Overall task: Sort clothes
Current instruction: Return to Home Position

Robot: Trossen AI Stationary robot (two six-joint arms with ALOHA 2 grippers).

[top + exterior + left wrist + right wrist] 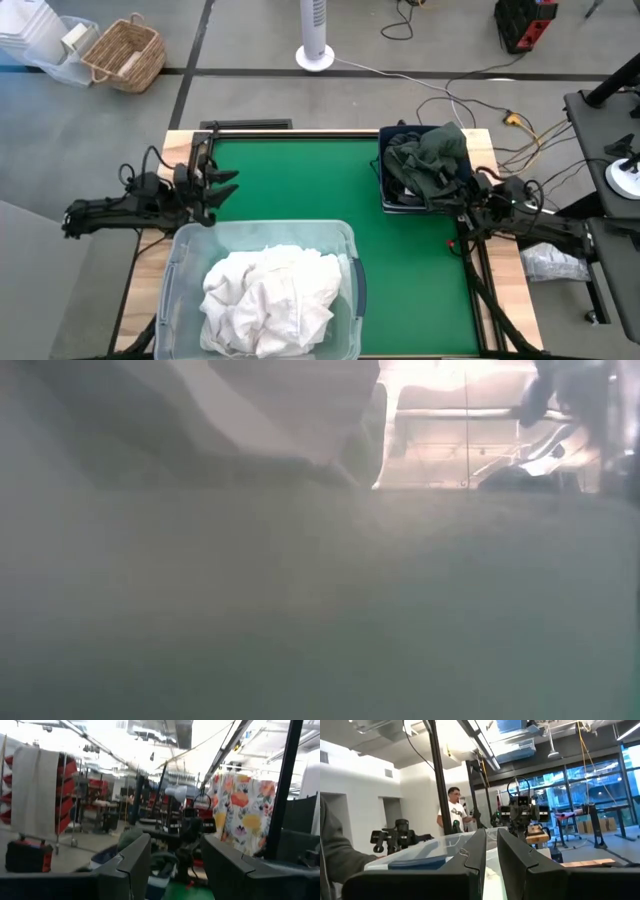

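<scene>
White clothes (270, 298) lie heaped in the clear plastic tub (258, 229) at the table's near edge. Dark clothes, olive and black (428, 160), fill the dark blue bin (382, 182) at the far right, and one olive piece drapes over its rim. My left gripper (228, 188) (175, 857) hovers open over the table's left side, just beyond the tub's far left corner. My right gripper (443, 197) (491, 851) is by the bin's near right corner, its fingers shut to a narrow slit with nothing between them.
Bare green mat (305, 180) lies between the tub and the bin. A fan base (314, 57) and a wicker basket (125, 55) stand on the floor beyond the far edge. A person (453, 812) stands in the room beyond the tub. The low view is blocked by the tub wall (300, 600).
</scene>
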